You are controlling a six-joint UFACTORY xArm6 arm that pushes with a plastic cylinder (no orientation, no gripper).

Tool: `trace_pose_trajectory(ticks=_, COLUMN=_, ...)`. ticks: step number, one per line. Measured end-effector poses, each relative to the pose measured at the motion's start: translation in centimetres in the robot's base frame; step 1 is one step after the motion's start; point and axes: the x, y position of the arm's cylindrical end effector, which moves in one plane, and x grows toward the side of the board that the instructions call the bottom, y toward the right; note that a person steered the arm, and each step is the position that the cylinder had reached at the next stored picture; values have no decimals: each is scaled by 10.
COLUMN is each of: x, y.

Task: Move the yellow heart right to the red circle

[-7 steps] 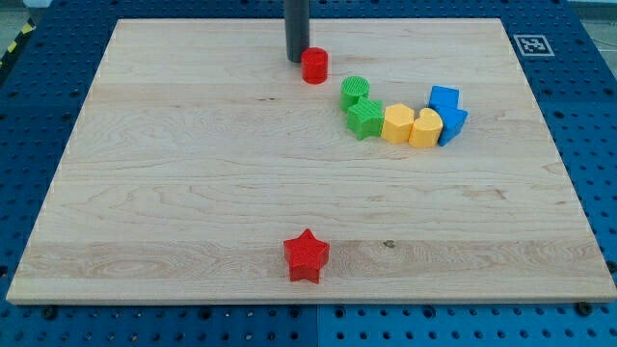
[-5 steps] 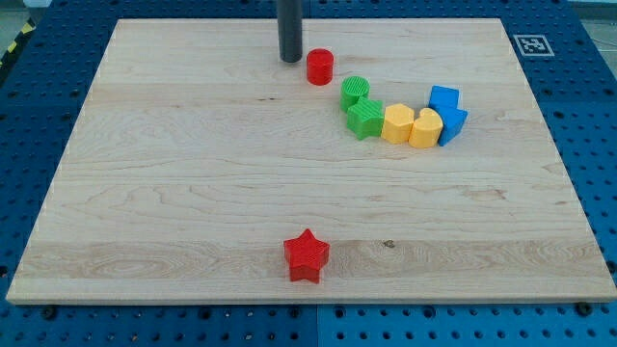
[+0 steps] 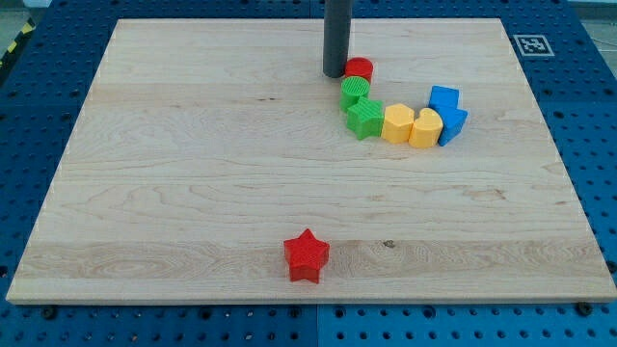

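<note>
The yellow heart (image 3: 426,127) lies right of centre in a row of blocks, between a yellow hexagon-like block (image 3: 397,123) and the blue blocks (image 3: 447,111). The red circle (image 3: 360,69) sits near the view's top, just above the green circle (image 3: 355,92) and close to touching it. My tip (image 3: 335,73) stands right against the red circle's left side. The yellow heart is well to the lower right of the red circle, apart from it.
A green star-like block (image 3: 364,118) sits left of the yellow blocks. A red star (image 3: 307,255) lies near the board's bottom edge. The wooden board (image 3: 174,173) rests on a blue pegboard table; a marker tag (image 3: 530,44) is at its top right corner.
My tip has moved to the right and pushed the red circle right, from beside the view's top centre to just above the green circle. The other blocks have not moved.
</note>
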Motion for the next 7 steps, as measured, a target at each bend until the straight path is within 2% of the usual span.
trace_pose_trajectory(ticks=1, x=1, y=-11)
trace_pose_trajectory(ticks=2, x=1, y=-64)
trace_pose_trajectory(ticks=3, x=16, y=-92)
trace_pose_trajectory(ticks=4, x=54, y=-98)
trace_pose_trajectory(ticks=5, x=103, y=-89)
trace_pose_trajectory(ticks=6, x=154, y=-55)
trace_pose_trajectory(ticks=7, x=185, y=19)
